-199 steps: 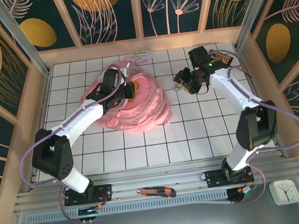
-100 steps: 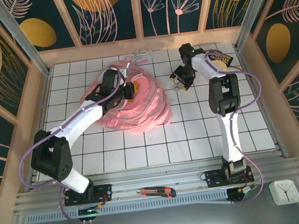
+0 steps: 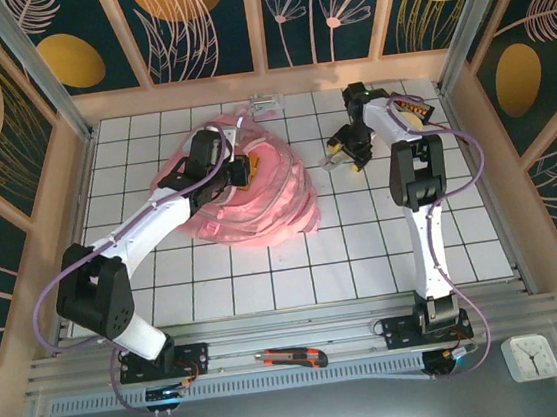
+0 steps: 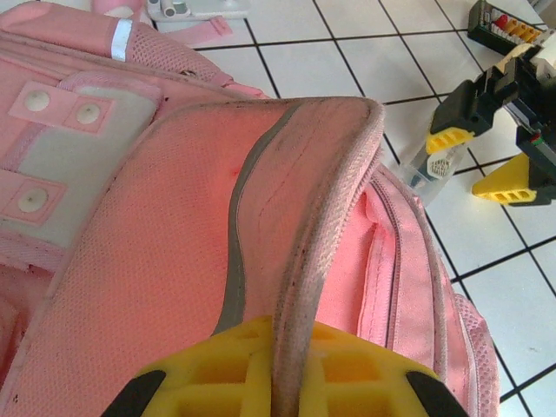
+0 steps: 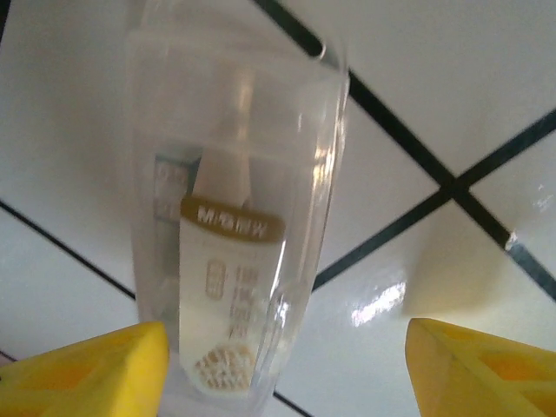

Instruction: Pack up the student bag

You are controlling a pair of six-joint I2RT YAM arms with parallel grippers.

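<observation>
Tabletop, white-tiled, under student bag; floral walls

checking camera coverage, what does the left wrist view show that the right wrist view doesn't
Left wrist: the student bag, its opening's edge pinched in the shut left pincer. Right wrist: the label on the clear container, close enough to show print. Both: that container, the open right pincer straddling it, the white tiled table.
</observation>
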